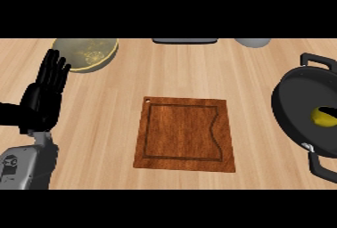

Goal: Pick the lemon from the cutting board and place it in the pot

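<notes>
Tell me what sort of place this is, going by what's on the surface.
Most likely a kitchen counter. On the light wooden counter lies a brown cutting board, a black pot with a lemon inside stands at the right, and a glass bowl sits at the far left.

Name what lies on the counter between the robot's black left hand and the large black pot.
In the head view, the brown wooden cutting board lies between the left hand and the black pot, which holds the yellow lemon.

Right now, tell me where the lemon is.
In the head view, the lemon lies inside the black pot at the counter's right edge, to the right of the bare cutting board.
</notes>
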{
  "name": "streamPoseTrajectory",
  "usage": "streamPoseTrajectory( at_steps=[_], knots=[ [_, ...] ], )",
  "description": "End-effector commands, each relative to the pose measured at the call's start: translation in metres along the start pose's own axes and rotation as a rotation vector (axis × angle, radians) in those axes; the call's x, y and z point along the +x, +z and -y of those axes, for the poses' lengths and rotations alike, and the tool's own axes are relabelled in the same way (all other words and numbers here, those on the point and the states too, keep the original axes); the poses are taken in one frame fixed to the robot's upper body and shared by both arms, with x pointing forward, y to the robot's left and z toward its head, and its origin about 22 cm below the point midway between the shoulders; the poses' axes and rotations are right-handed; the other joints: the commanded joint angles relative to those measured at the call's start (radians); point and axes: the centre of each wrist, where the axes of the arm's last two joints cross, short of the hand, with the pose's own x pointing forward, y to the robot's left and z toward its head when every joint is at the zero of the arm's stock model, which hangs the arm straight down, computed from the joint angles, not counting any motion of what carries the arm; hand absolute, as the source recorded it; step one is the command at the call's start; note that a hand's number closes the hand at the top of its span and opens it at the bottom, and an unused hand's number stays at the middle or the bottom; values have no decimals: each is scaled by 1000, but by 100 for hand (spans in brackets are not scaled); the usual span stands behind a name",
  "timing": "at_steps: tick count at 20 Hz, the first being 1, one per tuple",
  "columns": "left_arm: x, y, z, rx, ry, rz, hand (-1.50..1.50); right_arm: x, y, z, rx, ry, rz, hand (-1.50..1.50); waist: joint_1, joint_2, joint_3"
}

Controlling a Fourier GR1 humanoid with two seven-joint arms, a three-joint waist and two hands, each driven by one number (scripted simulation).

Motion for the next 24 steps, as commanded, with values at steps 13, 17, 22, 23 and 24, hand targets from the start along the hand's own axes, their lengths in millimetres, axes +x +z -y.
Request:
streamPoseTrajectory(
  at_steps=[13, 17, 22, 23, 24],
  knots=[
    [9, -8, 13, -17, 18, 15, 0, -49, 32, 93, -292, -386, -43, -150, 13, 6, 2],
    [-9, 0, 6, -22, 6, 0, 0, -52, 44, 129, -309, -408, -40, -150, 14, 7, 2],
    [4, -3, 5, -31, 11, 15, 0, -75, 86, 151, -359, -400, -35, -150, 19, 10, 5],
    [-5, 1, 20, -20, 6, 9, 0, -74, 91, 159, -354, -402, -45, -150, 16, 11, 5],
    [-3, -5, 17, -11, 17, 14, 0, -68, 82, 163, -338, -394, -34, -150, 19, 11, 5]
  ],
)
